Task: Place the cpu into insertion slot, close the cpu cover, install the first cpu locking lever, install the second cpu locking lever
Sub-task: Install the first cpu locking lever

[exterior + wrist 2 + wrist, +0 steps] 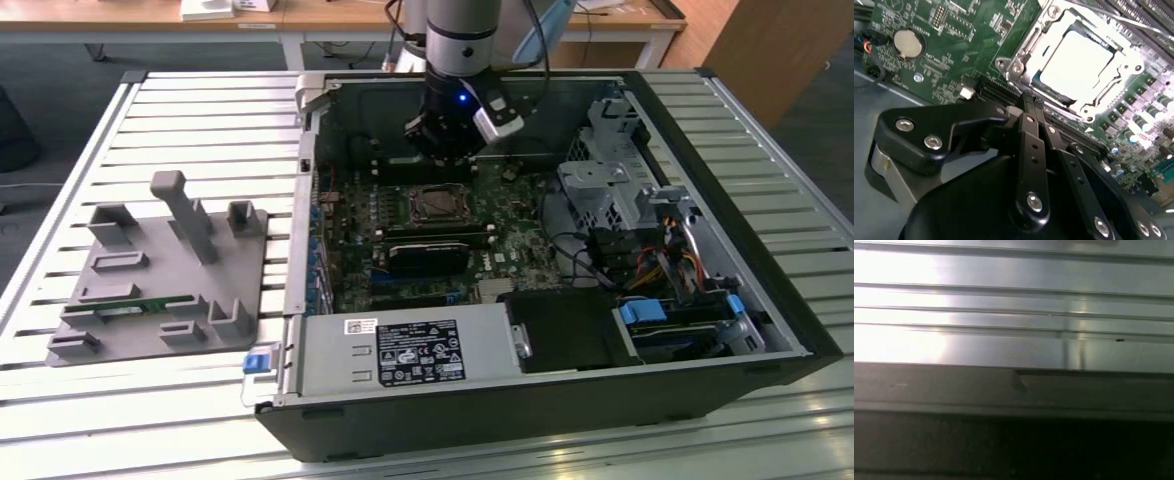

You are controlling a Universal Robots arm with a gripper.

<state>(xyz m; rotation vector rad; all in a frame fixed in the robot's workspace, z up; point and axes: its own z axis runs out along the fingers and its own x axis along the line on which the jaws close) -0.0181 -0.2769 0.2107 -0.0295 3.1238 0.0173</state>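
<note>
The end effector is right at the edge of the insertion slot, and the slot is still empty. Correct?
Not empty. In the second wrist view the cpu already lies in the insertion slot, with the cpu cover framing its pale face. The end effector is at the slot's edge, as you said.

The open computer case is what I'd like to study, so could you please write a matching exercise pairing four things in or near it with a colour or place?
Things:
1. cpu
2. coin cell battery
3. gripper
4. grey fixture

Descriptions:
A. round and silvery, on the green motherboard
B. black, poised just beside the cpu cover
C. pale square face, framed by the silvery metal cover
D. on the slatted table, outside the case

Pairs: 1-C, 2-A, 3-B, 4-D
</note>
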